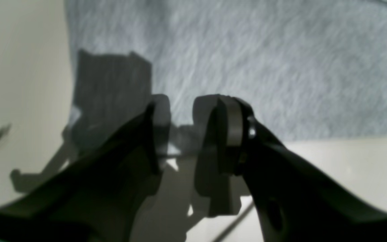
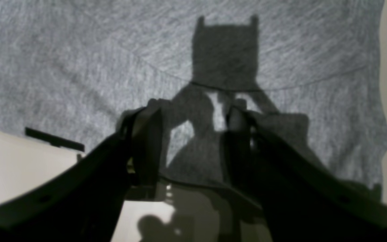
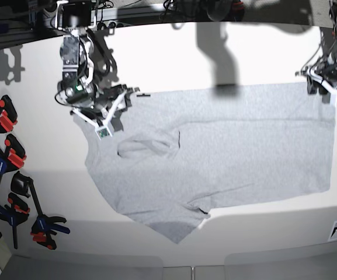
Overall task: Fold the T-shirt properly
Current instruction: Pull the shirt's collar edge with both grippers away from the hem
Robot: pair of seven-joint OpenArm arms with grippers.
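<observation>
Base view: T-shirt flat on table.

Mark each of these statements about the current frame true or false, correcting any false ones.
1. The T-shirt lies spread on the white table. True.
2. Bold black lettering shows on the shirt's upper side. False: the visible side is plain grey.
3. The right gripper has its jaws apart above the fabric. True.
4. The left gripper grips a raised fold of cloth. False: nothing sits between its parted fingers.
5. The clamps rest on the shirt. False: they lie on the table, apart from it.
</observation>
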